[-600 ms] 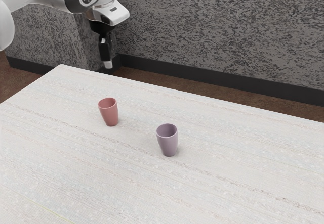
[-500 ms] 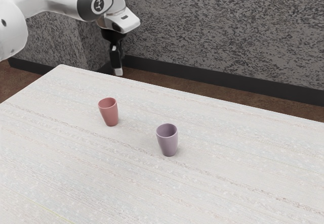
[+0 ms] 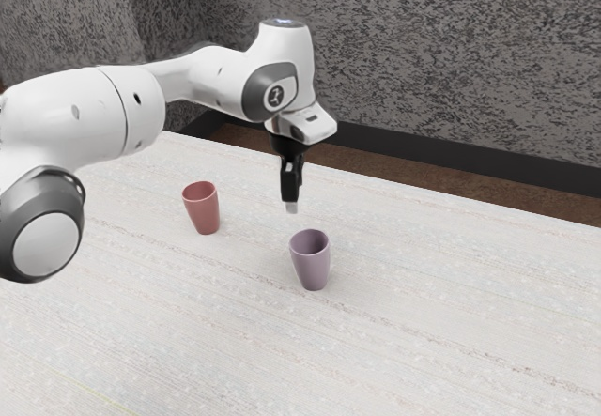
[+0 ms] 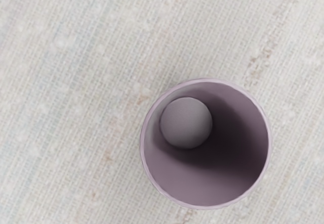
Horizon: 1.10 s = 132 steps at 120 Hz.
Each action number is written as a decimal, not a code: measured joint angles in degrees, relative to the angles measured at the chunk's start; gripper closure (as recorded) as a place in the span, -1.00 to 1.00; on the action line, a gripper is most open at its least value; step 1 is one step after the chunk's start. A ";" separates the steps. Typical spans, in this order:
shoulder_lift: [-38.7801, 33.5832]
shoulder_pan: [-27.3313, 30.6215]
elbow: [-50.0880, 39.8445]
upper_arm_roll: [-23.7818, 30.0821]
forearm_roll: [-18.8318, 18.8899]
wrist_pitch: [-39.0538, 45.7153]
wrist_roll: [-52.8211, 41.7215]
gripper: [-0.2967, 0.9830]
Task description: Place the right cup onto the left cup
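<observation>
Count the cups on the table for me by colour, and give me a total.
Red tapered cup: 1
Purple tapered cup: 1
Total: 2 cups

Across the middle and lower part of the exterior view, a whitish table (image 3: 451,341) with a woven-looking surface, far edge slanting down from upper left towards the right side. Faint brownish streaks running the same slanting way, plus a thin yellowish line at lower left. Left of centre in the exterior view, standing upright on the table, a reddish cup (image 3: 205,214), mouth up and narrower at the base. Near the centre of the frame, a little lower, a mauve cup (image 3: 312,268), also upright and tapering downwards, well apart from the reddish cup. In the wrist view, dark shading inside the mauve cup, beside its round, greyish inner bottom.
</observation>
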<state>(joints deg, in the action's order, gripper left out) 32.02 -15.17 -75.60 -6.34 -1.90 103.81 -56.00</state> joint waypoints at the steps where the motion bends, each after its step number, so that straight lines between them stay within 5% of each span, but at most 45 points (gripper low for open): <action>1: 0.04 0.01 -0.32 0.03 -0.03 0.19 -0.01 -0.53; 36: 2.25 -0.20 -6.20 0.28 0.16 6.80 -0.13 -0.52; 81: 3.69 -1.61 -7.06 0.65 0.55 12.37 0.22 0.43; 132: 3.35 -1.44 -7.13 0.63 0.62 15.74 0.73 0.67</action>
<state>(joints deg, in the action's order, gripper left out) 35.37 -16.61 -82.73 -5.71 -1.28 119.55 -55.27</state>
